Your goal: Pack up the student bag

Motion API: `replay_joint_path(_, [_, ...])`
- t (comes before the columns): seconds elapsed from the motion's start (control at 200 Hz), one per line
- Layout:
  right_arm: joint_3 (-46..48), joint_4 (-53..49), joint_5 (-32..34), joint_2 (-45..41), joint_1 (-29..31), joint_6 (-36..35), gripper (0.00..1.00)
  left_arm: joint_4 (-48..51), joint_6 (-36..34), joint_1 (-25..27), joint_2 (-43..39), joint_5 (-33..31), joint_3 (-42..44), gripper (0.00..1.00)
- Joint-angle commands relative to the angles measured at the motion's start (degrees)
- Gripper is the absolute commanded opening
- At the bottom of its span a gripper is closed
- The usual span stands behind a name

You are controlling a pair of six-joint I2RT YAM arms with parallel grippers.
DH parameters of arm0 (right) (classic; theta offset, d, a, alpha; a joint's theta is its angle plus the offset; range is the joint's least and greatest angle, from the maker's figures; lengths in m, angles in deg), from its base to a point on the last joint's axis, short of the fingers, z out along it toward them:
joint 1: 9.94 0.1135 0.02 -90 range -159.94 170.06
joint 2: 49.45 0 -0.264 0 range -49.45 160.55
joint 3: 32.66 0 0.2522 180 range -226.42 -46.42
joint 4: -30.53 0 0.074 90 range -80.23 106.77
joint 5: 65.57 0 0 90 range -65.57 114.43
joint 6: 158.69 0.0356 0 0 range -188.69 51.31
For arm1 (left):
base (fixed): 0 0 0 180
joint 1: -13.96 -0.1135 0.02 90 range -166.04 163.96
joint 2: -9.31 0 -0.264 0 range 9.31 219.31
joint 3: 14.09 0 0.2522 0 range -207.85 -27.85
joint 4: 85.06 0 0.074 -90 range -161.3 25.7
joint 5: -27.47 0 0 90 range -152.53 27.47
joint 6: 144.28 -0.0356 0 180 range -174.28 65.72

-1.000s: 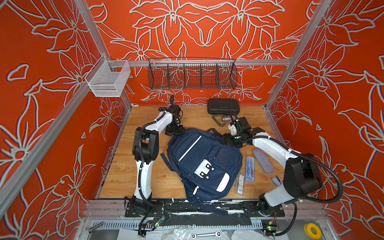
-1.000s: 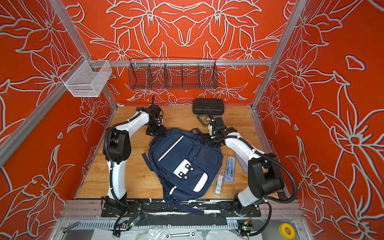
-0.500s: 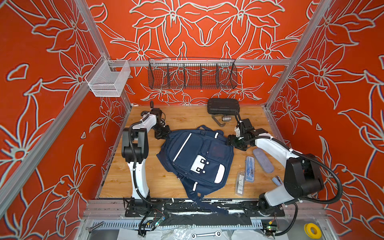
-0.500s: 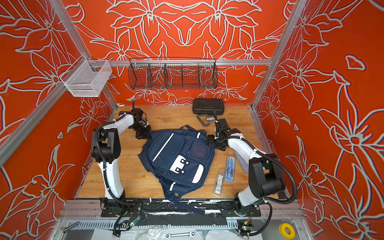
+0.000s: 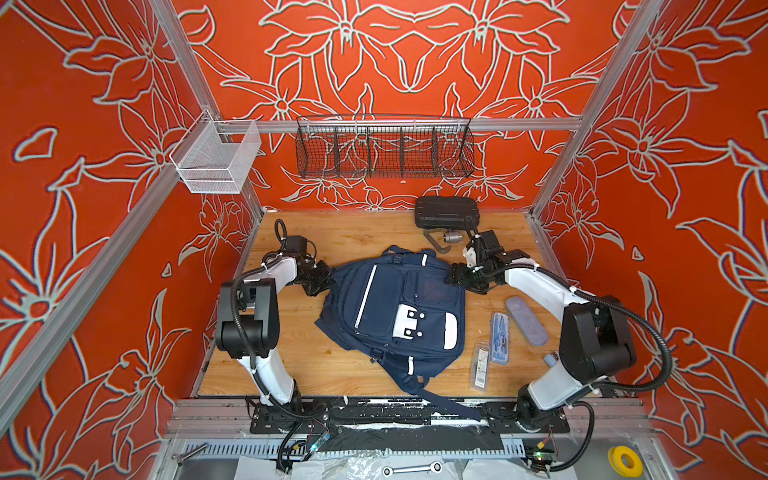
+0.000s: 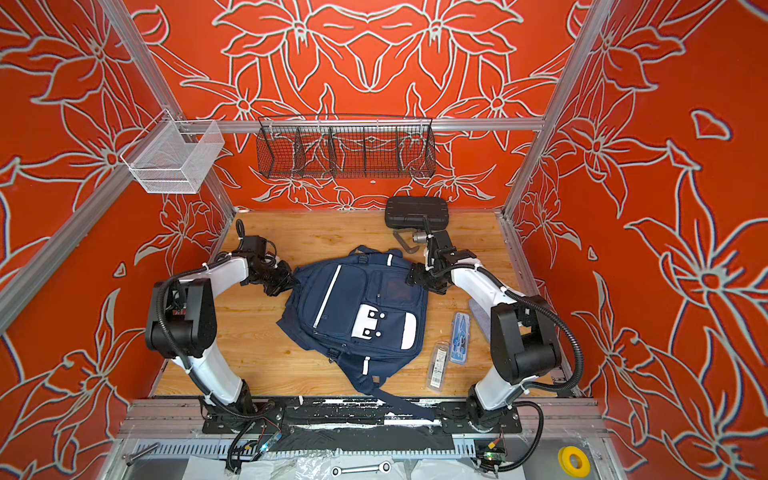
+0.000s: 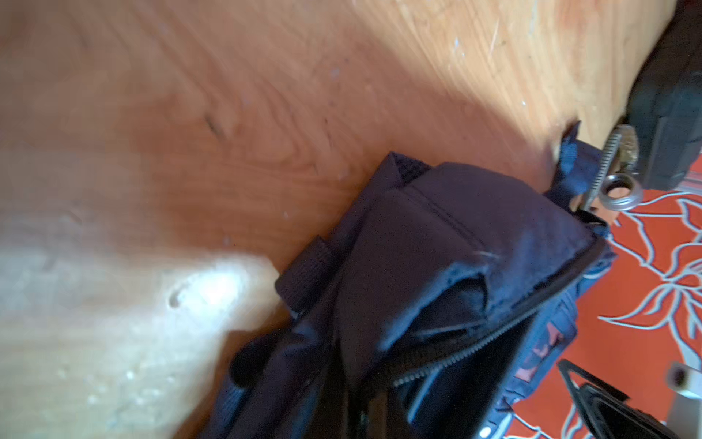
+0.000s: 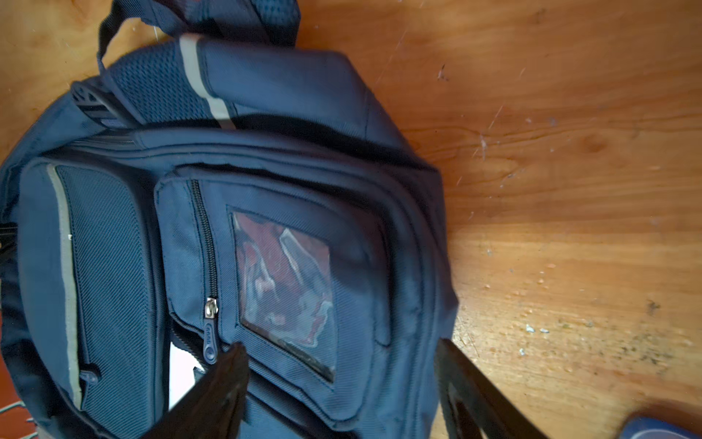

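The student bag (image 5: 395, 316) (image 6: 353, 311), navy with white stripes and a white patch, lies front side up in the middle of the wooden floor. My left gripper (image 5: 322, 279) (image 6: 286, 279) is at the bag's upper left corner, shut on its bunched fabric; in the left wrist view the bag (image 7: 437, 296) hides the jaws. My right gripper (image 5: 455, 276) (image 6: 414, 276) stands open at the bag's upper right edge. In the right wrist view the gripper (image 8: 342, 387) has its dark fingers (image 8: 224, 384) on either side of the corner of the windowed pocket (image 8: 285, 285).
A black hard case (image 5: 446, 212) and a metal clamp (image 5: 441, 242) lie at the back. To the right of the bag are a grey pencil case (image 5: 525, 320), a blue instrument set (image 5: 498, 338) and a clear pack (image 5: 481, 365). A white basket (image 5: 216, 162) and a black wire basket (image 5: 384, 151) hang on the walls.
My left gripper has shut on the bag's corner and pulled it left, turning the bag straighter. My right gripper has opened a little wider and shifted left over the bag's edge.
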Motion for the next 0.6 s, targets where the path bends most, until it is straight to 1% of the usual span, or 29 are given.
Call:
replay_joint_path(0.0, [0.0,-0.1,-2.2,3.6,-0.1,0.0,0.80,-6.6,6.1,0.1,-4.7,3.1,2.8,0.00])
replay_joint_path(0.155, [-1.4,3.2,-4.1,8.3,0.0,-0.3,0.81,-15.6,12.3,-1.0,-8.2,4.9,10.0,0.00])
replay_joint_path(0.27, [-5.1,5.2,-6.1,11.4,-0.1,-0.7,0.80,-19.1,14.2,-1.0,-9.1,6.0,12.9,0.00])
replay_joint_path(0.37, [-9.2,7.9,-7.5,14.1,-0.1,-0.7,0.79,-23.4,17.2,-1.0,-10.7,5.9,16.1,0.00])
replay_joint_path(0.475, [-14.8,7.8,-9.7,17.2,0.0,-1.3,0.77,-24.8,18.3,-0.7,-11.8,5.6,17.3,0.00])
replay_joint_path(0.545, [-17.5,6.1,-8.4,18.1,-0.1,-3.1,0.77,-24.8,18.3,-0.3,-12.6,4.9,17.3,0.00])
replay_joint_path(0.595, [-19.1,4.0,-6.3,17.9,-0.1,-5.0,0.77,-23.0,16.9,-0.1,-13.2,4.1,16.5,0.08])
